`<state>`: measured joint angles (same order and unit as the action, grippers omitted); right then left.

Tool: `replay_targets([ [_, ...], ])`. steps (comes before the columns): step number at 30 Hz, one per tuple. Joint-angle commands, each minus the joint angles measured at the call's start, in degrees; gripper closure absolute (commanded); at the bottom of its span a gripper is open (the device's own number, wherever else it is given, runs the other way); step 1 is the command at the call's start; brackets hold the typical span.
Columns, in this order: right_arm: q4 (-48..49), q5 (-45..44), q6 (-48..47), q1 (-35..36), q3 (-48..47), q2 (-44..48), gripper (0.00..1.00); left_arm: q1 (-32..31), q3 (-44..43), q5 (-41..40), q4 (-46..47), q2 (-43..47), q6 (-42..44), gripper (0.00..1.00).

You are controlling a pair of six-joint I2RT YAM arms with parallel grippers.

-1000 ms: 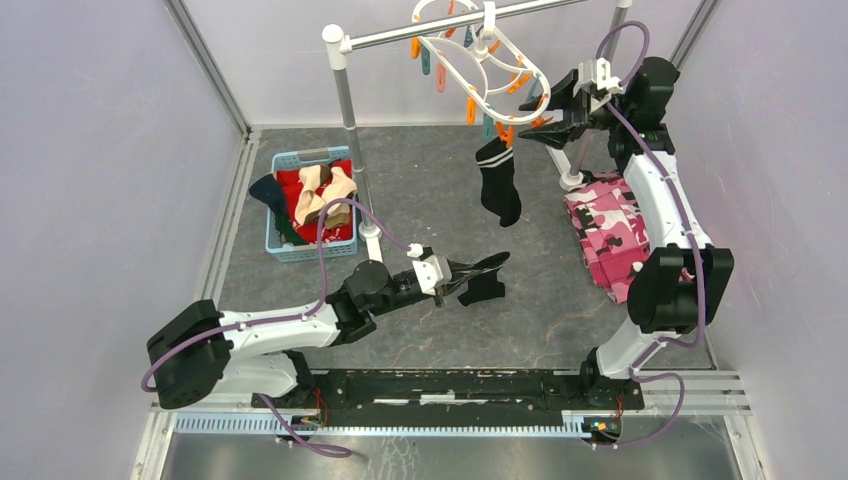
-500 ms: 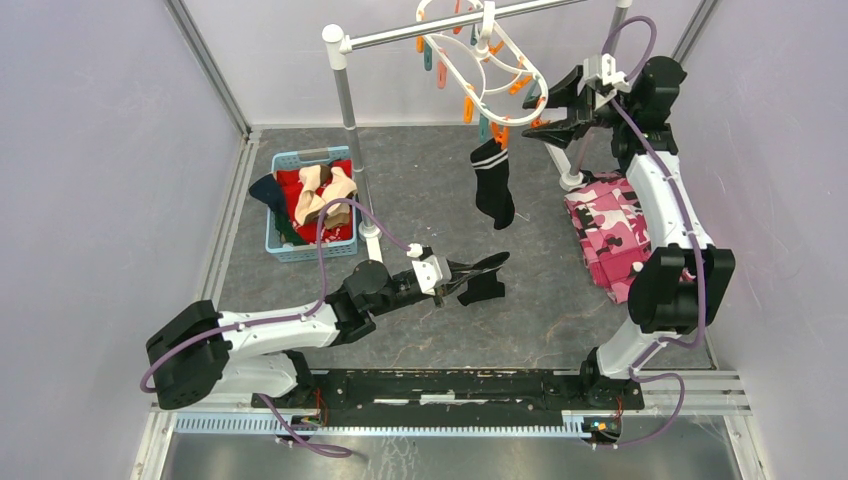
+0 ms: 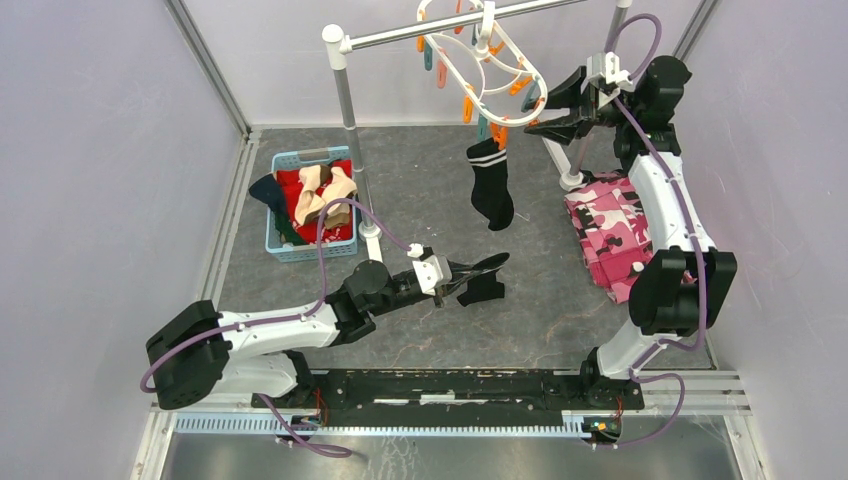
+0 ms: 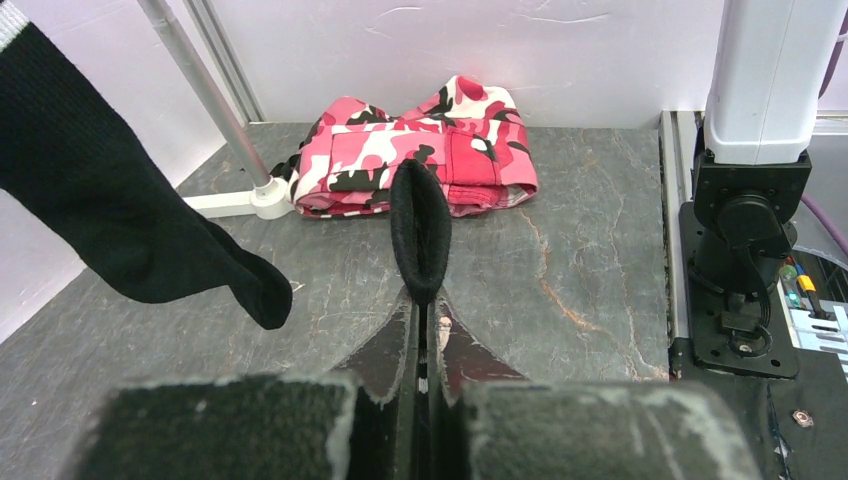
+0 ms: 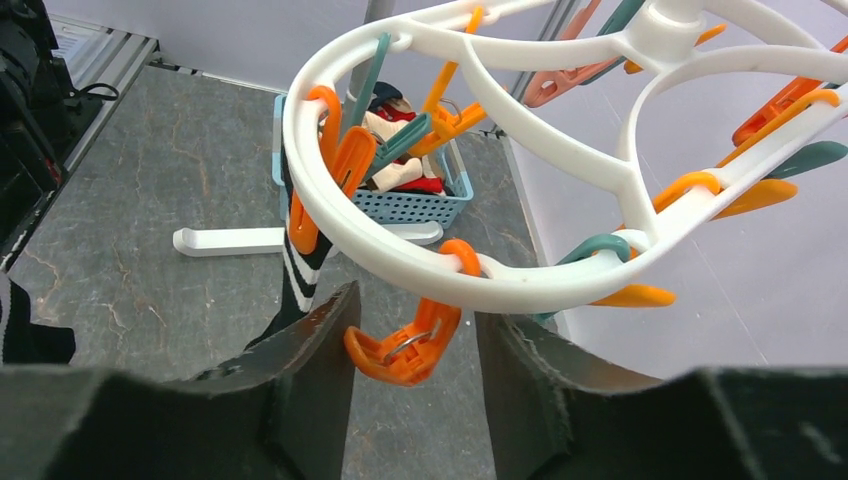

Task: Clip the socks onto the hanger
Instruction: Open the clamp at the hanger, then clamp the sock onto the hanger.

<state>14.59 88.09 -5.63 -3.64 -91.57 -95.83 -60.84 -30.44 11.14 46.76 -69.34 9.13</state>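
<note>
One black sock [image 3: 493, 185] is up on the hanger [image 3: 490, 60], cuff pinned at the ring, long axis straight down, toe lowest. Your left gripper [image 3: 498, 263] is pressed together on a second sock [image 3: 485, 290], well above the table [image 3: 560, 300] and well apart from the hanger. That sock droops folded from the tips, so you cannot tell which end leads. Your right gripper [image 5: 413, 325] stands spread either side of an orange clip [image 5: 400, 345] under the ring, not squeezing it. More socks [image 3: 318, 195] lie in the basket [image 3: 310, 250]. I'd judge this an early stage.
</note>
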Motion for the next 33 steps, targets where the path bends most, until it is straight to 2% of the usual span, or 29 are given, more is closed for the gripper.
replay_targets([
  [1,1.5,0.5,1.6,0.0,-0.8,2.4,0.55,-0.1,-1.4,1.2,2.0,1.2,0.5,0.98],
  [6,1.8,0.5,2.8,0.0,-1.0,2.3,0.77,0.0,-1.4,1.1,2.5,1.2,0.2,0.98],
  [13,2.3,0.4,4.1,0.2,-0.6,3.0,0.92,0.0,-4.3,-0.2,2.8,-0.3,0.0,0.98],
  [21,14.2,-1.5,15.9,0.7,3.8,5.0,0.95,-0.1,-15.3,-11.7,0.7,-9.1,3.5,0.98],
  [25,14.9,-1.5,16.9,1.1,4.7,5.6,0.96,-0.1,-23.5,-18.1,-3.7,-14.7,5.8,0.98],
  [33,15.6,-1.5,17.5,1.3,5.9,6.4,0.96,1.1,-35.0,-21.8,-5.8,-24.3,6.8,0.98],
])
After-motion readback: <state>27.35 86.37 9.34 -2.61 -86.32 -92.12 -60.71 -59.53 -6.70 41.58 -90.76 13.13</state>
